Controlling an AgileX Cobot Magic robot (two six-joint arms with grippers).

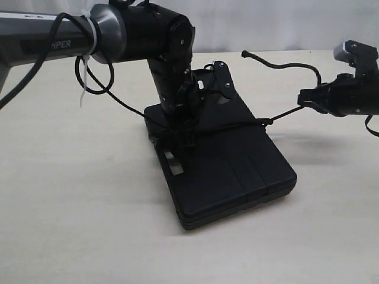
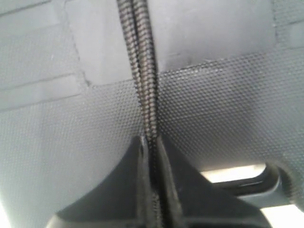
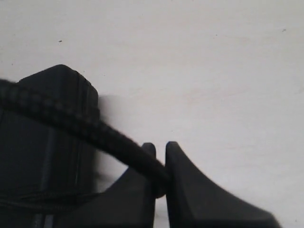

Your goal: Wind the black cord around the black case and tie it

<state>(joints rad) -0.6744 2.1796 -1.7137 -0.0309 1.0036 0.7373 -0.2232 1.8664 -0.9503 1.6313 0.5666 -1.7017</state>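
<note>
Exterior view: a pale beige counter [image 1: 71, 225] runs back to a plain whitish wall [image 1: 284, 23]. The case [image 1: 237, 177] lies flat near the counter's middle, set at a slant. It is matte black with shallow ribbed panels. The cord [image 1: 284, 112], thin, black and braided, crosses the case's top and shows a small knot at the case's right edge. From there it runs taut to the right fingers [image 1: 308, 99], which hang above the counter, apart from the case. Past them the cord arcs up and back to a frayed tip. The left arm [image 1: 169, 65] stands over the far part of the case.

Left wrist view: the left fingers [image 2: 118, 194] are pinched narrow on two strands of cord lying side by side on the case's pebbled surface.

Right wrist view: the right fingers are nearly together, clamped on a single strand that leads back over the case's corner.
</note>
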